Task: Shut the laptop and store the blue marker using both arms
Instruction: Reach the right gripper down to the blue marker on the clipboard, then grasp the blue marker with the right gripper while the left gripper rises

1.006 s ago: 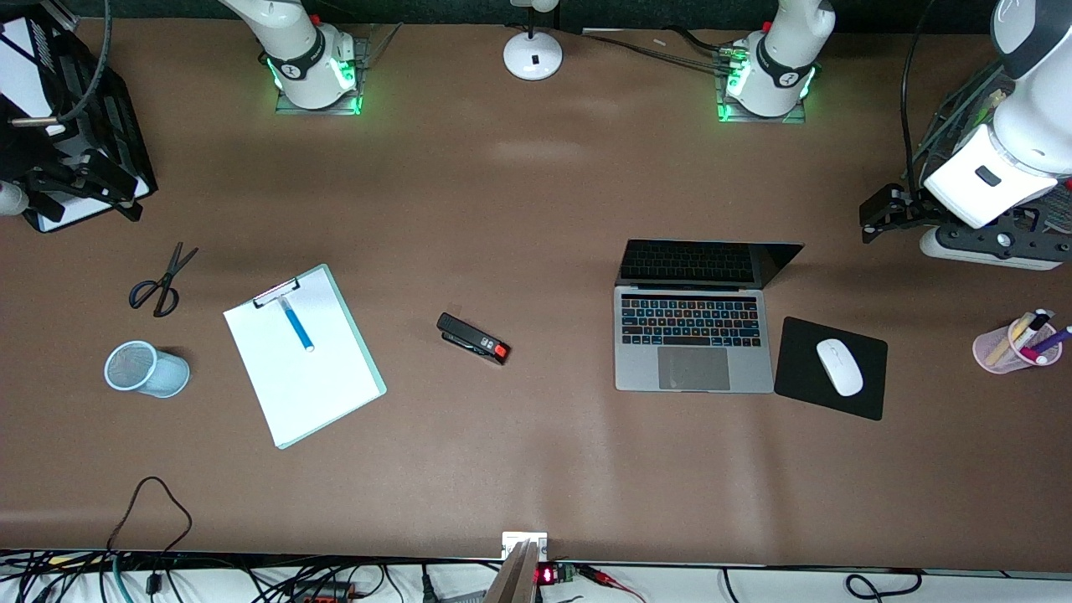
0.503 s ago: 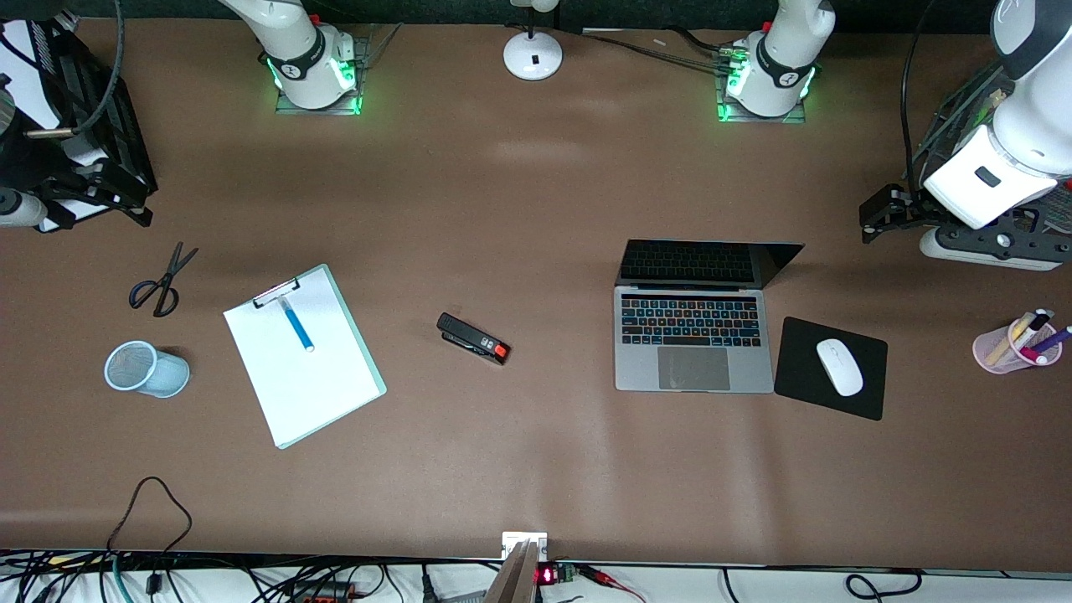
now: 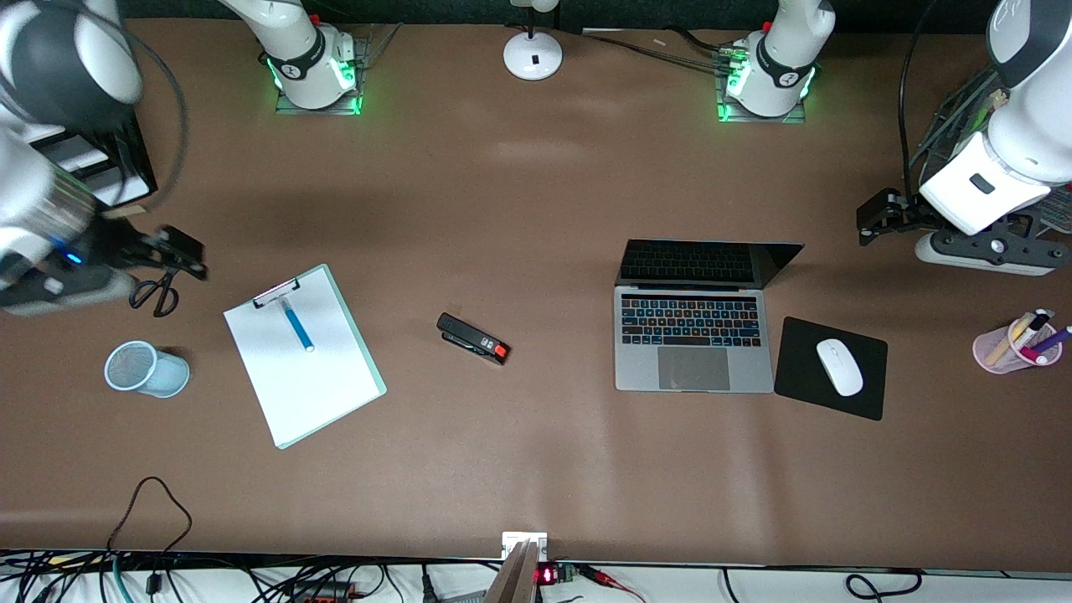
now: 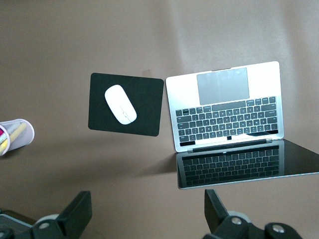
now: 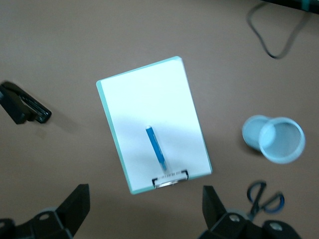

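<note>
A: The slim silver-grey laptop (image 3: 693, 322) is sitting open on the brown desk (image 3: 536, 209) beside a black mousepad (image 3: 831, 367); the bright-blue marker (image 3: 296, 325) is lying on a white clipboard (image 3: 303, 353).

B: Push the lid from its top edge. Both hands, left hand (image 4: 147, 214) and right hand (image 5: 144, 211), are hovering spread wide, holding nothing.

The left gripper (image 4: 144, 219) is hanging over bare brown table (image 4: 149, 30), its two black fingers (image 4: 75, 214) standing wide apart with nothing between them. Below it the laptop (image 4: 227, 117) is sitting open, screen dark and reflecting the keys. Just beside the laptop a white mouse (image 4: 120, 104) is lying on a black mousepad (image 4: 144, 107). A pink pen cup (image 4: 17, 134) is showing at the edge.
</note>
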Available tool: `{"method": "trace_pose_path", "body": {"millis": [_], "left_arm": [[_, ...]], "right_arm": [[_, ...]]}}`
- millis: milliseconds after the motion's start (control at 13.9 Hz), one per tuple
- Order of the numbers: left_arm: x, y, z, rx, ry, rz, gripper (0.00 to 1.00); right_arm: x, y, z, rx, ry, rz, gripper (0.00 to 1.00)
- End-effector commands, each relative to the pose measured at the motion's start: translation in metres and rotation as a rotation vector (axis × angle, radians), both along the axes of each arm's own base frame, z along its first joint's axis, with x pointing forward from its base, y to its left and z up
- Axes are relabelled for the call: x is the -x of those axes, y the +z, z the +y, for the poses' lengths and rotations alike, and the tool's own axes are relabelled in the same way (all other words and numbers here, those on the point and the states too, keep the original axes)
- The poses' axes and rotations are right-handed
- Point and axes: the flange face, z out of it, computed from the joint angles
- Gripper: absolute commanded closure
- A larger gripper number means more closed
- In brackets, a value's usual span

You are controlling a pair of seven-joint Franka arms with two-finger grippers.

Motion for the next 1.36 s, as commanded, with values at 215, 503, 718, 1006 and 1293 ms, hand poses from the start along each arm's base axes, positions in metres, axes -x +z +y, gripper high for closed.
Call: {"method": "trace_pose_path", "body": {"millis": [215,503,718,1006,1293], "left_arm": [[-0.003,0.005,0.0,0.02,-0.007,0.025,0.83],[0.001,0.003,-0.002,0.03,-0.007,0.055,1.0],[0.012,-0.004,-0.01,0.088,-0.004,0.15,1.0],[0.022,-0.007,-0.015,0.114,0.028,0.201,1.0],[0.038,-0.007,-0.038,0.12,0.053,0.239,1.0]], "right_arm": [[-0.042,-0.149,0.05,0.13,0.335,0.052,0.06],[-0.046,-0.213,0.063,0.165,0.441,0.069,0.26],[-0.047,-0.233,0.055,0.16,0.456,0.086,0.4],[-0.039,-0.258,0.052,0.152,0.451,0.131,0.4],[-0.034,-0.288,0.05,0.145,0.483,0.168,0.46]]}}
